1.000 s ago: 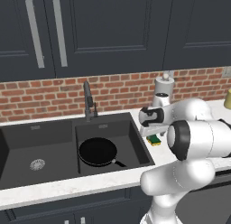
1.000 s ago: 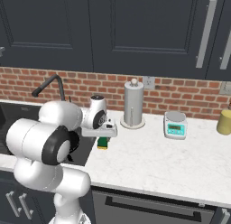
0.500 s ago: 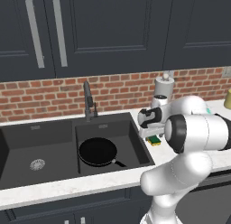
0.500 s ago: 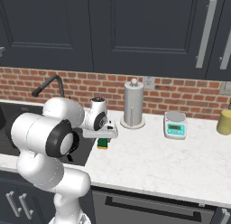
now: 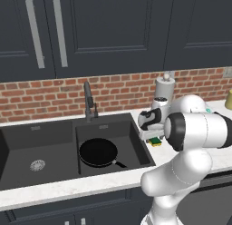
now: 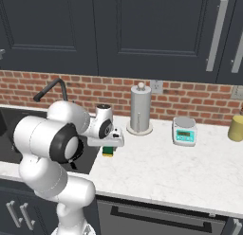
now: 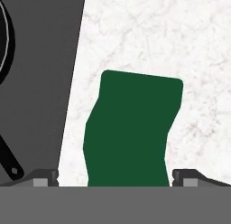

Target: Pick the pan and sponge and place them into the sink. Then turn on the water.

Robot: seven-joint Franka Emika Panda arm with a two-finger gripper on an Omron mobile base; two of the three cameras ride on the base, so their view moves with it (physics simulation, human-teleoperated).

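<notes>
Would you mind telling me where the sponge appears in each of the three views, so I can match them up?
Left base view: sponge right of centre, on the counter beside the sink, under the hand.
Right base view: sponge left of centre, beneath the gripper.
Hand view: sponge at centre, green face up.
Shared landmark: the pan in the sink.

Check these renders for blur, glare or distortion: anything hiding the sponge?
Hand view: sharp, flatly lit, sponge outline looks warped, green top clear. Left base view: no glare, sponge partly behind the gripper. Right base view: crisp, soft shading.
</notes>
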